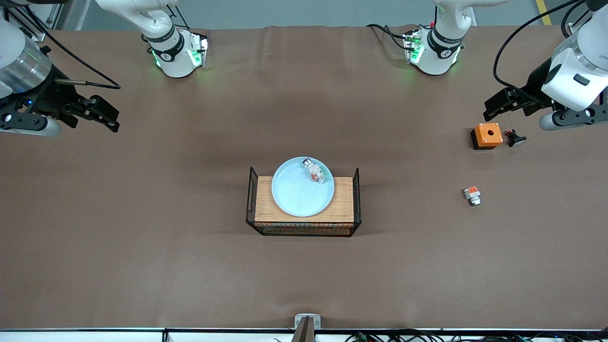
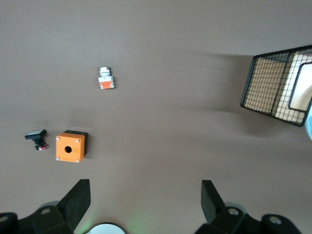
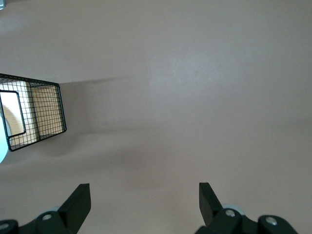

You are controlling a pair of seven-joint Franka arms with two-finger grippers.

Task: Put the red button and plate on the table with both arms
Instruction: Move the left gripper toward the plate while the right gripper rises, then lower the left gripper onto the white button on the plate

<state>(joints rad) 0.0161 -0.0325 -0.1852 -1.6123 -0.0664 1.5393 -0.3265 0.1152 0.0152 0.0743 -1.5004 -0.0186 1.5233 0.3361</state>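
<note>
The red button [image 1: 315,174] lies in the plate [image 1: 297,194] on the wire rack [image 1: 304,227], mid-table [image 1: 142,247]. The left gripper [image 1: 494,108] and right gripper [image 1: 108,118] are held spread, empty, over the table ends.

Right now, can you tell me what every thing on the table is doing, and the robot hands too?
plate: flat on the rack, not yet on the table.
red button: lying in the plate.
rack: upright on the table.
left gripper: open, empty, over the table near the orange box.
right gripper: open, empty, over the table.
orange box: on the table.
black push-button: on its side beside the box.
squat white piece: on the table, alone.
</note>
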